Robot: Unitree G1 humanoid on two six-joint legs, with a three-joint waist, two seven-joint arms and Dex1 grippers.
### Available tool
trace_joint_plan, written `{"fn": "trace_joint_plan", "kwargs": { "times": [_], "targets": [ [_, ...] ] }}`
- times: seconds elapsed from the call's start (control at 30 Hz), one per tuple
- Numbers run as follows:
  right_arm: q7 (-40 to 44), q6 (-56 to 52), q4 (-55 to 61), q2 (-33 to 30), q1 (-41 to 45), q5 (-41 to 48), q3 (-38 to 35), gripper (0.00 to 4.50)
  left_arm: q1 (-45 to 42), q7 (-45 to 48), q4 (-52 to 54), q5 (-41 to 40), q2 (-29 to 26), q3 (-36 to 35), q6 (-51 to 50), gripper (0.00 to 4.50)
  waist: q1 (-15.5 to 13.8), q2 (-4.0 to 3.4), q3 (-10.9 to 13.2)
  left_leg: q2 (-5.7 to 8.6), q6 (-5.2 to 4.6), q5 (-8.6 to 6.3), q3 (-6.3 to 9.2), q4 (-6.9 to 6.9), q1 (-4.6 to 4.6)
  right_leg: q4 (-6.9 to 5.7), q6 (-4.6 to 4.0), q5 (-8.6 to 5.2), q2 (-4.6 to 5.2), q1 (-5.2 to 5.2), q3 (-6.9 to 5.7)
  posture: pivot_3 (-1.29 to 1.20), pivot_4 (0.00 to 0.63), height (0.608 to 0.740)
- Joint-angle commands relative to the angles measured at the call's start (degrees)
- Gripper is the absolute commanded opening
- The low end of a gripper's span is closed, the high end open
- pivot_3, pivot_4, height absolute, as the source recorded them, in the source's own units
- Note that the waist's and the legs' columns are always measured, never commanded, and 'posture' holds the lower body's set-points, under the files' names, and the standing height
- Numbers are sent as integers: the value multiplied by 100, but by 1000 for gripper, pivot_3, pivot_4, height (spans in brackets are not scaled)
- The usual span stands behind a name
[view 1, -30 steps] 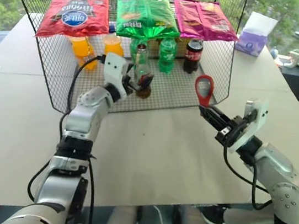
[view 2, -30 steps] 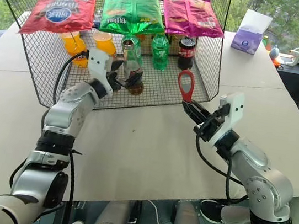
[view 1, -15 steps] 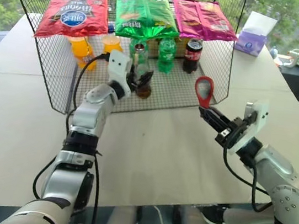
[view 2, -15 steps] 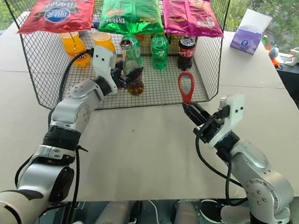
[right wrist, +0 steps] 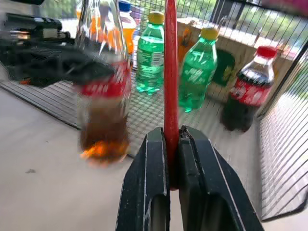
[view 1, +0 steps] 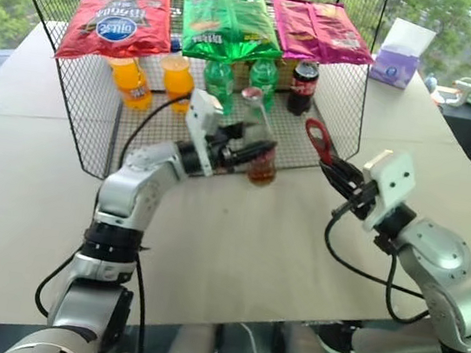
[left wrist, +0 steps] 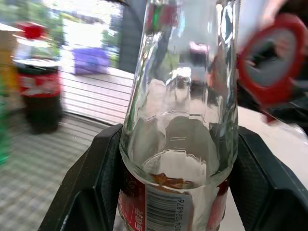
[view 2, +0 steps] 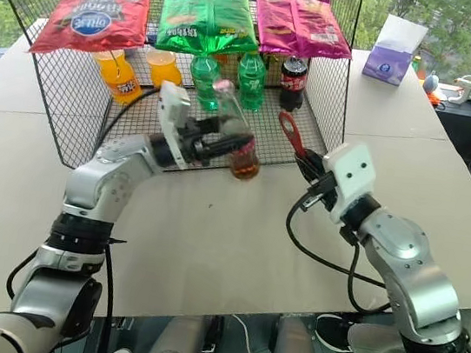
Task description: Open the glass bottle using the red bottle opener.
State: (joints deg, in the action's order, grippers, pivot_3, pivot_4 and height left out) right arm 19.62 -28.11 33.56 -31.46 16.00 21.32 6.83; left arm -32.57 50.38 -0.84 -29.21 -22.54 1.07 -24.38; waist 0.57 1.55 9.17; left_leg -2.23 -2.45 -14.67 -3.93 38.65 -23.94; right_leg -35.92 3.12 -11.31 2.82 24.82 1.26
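L gripper [view 1: 244, 150] is gripping the bottle [view 1: 260, 141] w/ its jaws clamped on the body at the red label; in the L wrist view the black fingers [left wrist: 91, 178] are sitting on both sides of the glass. The bottle is hanging clear of the bench [view 1: 236, 238], tilted, neck leaning up and back toward the wire cage [view 1: 85, 120], dark cola pooled in its lower part, just in front of the cage's open edge. R gripper [view 1: 334, 172] is pinching the opener [view 1: 317, 139]; jaws are clenched tight on the handle, ring head sticking up and leaning toward the bottle. In the R wrist view the opener [right wrist: 170, 72] is showing edge-on, rising straight from between the fingers [right wrist: 149, 192], w/ the bottle [right wrist: 103, 86] just beside it. Opener and bottle are near each other but apart; opener's head is sitting to the robot's right of the bottle's neck. Inside the cage, two green bottles [view 1: 219, 78] and a dark cola bottle [view 1: 303, 85] w/ red cap are standing at the back, orange drinks [view 1: 134, 83] further left. Three snack bags, red [view 1: 117, 19], green [view 1: 229, 25] and pink [view 1: 322, 31], are lying on top of the cage. A purple tissue box [view 1: 397, 66] is sitting on the bench off to the right.
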Motion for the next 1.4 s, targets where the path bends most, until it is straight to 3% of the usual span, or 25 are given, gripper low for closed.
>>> {"fn": "trace_joint_plan", "kwargs": {
  "times": [0.03,0.4,0.73,1.07,1.13,1.17,1.23,1.4],
  "targets": [
    [-152,515,14,111,224,-682,63,0,74,517,-17,237,-38,319,479,2438,1,0,0,0,0,0,-2,0,0,0,0,0,0,1,1,0,150,740],
    [-199,1860,-741,108,365,-2836,886,0,44,783,-263,702,-121,612,808,2438,12,-2,-1,-5,0,0,-3,9,1,-5,-11,-6,-6,0,5,0,150,740],
    [-491,2983,-851,306,-205,-3974,909,0,-114,730,-384,780,34,582,705,2438,6,-1,-1,-4,0,0,-1,16,2,-11,-3,-2,-7,-2,4,0,150,740],
    [-522,3213,-1038,717,-240,-4438,926,0,-119,1014,-557,549,87,466,719,2438,7,-1,-2,-4,0,0,0,60,13,-64,-23,-14,-6,-6,8,0,150,740],
    [-516,3202,-1042,780,-251,-4440,883,0,-103,990,-547,525,110,404,767,3459,6,-1,-1,-4,0,0,0,60,14,-66,-23,-14,-6,-5,9,0,150,740],
    [-502,3207,-1044,794,-255,-4451,871,0,-98,978,-544,524,119,389,789,3600,6,-1,-1,-4,0,0,1,60,11,-65,-23,-14,-6,-4,8,0,150,740],
    [-481,3211,-1055,814,-268,-4449,829,0,-73,943,-491,461,150,336,779,4378,8,-1,-1,-4,0,0,-1,60,11,-65,-23,-14,-6,-4,10,0,150,740],
    [-432,3186,-1062,793,-259,-4424,686,0,-65,909,-268,322,115,225,592,4472,11,-1,-1,-5,0,0,0,60,12,-65,-23,-14,-6,-4,10,0,150,740]
  ]
}}
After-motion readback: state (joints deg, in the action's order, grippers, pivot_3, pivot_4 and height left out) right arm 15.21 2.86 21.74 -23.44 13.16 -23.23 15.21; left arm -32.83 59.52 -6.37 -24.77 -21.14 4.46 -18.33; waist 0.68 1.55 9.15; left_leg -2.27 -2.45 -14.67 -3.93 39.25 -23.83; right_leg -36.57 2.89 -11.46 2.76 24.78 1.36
